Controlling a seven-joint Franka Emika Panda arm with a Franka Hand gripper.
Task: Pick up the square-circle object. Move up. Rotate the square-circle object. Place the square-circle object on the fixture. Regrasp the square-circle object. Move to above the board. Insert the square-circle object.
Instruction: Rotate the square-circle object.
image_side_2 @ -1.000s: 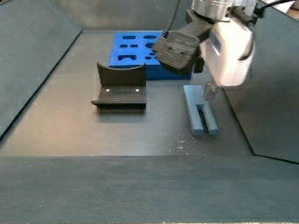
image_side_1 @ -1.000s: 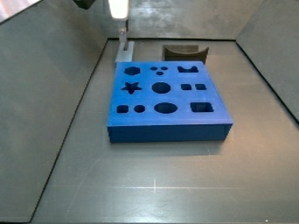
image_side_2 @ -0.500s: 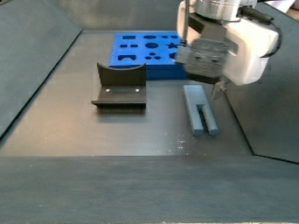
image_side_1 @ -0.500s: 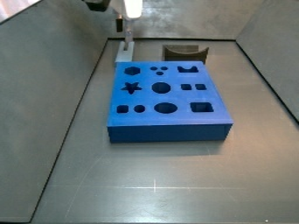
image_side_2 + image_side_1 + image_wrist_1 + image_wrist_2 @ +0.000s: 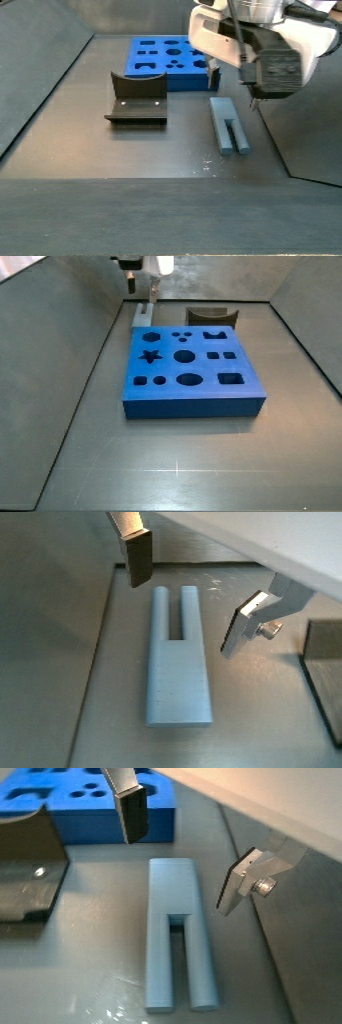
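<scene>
Gripper (image 5: 185,594) above bar (image 5: 177,658), jaws open and empty.
Bar lies flat on the floor beside the board (image 5: 166,60), its slotted end toward the camera in a side view; the board's cut-outs are all empty. Fixture (image 5: 136,98) stands apart, bare.

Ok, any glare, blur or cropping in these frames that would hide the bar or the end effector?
In both wrist views the square-circle object is sharp and evenly lit, and the open end effector straddles it without touching. In a wrist view the fixture shows a glossy reflection. In a side view the end effector is cropped by the frame edge; in the other, the arm looks soft above the bar.
</scene>
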